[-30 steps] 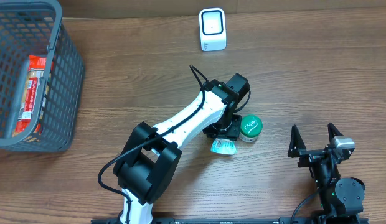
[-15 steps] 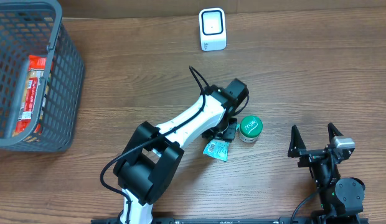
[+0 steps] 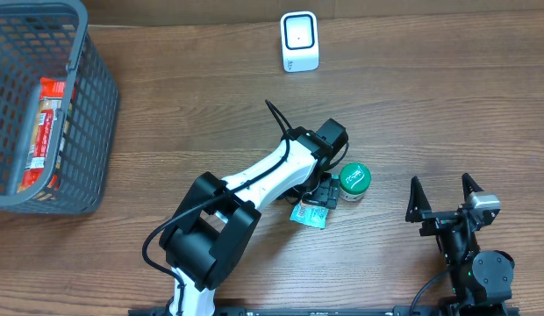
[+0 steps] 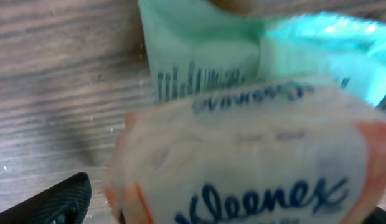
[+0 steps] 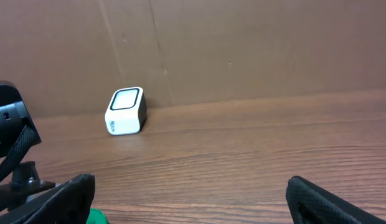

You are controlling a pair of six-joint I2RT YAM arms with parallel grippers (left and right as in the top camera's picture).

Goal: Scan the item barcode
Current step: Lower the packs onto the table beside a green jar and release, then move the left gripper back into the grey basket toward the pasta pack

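Kleenex tissue pack, the item to be scanned, lies flat on the wooden counter in the overhead view, near the middle and just left of a small round tub with a green lid. The left gripper hangs right above the pack's upper edge, its fingers hidden under the wrist from this angle. The white barcode scanner stands well apart at the far edge of the counter. At the left a grey mesh basket holds one red and orange packet lying along its floor. The right gripper sits at the near right, its jaws spread wide and empty. From the left wrist, the pack fills just over half the view, blurred, with its blue Kleenex lettering, a barcode on the green wrapper and orange corners; one dark fingertip shows at the lower left, clear of the pack's edge, so the jaws stand wide apart with nothing gripped. From the right wrist, the gripper shows both fingers far apart with bare counter between them, the scanner ahead against the brown wall, and a sliver of the green lid at the bottom.
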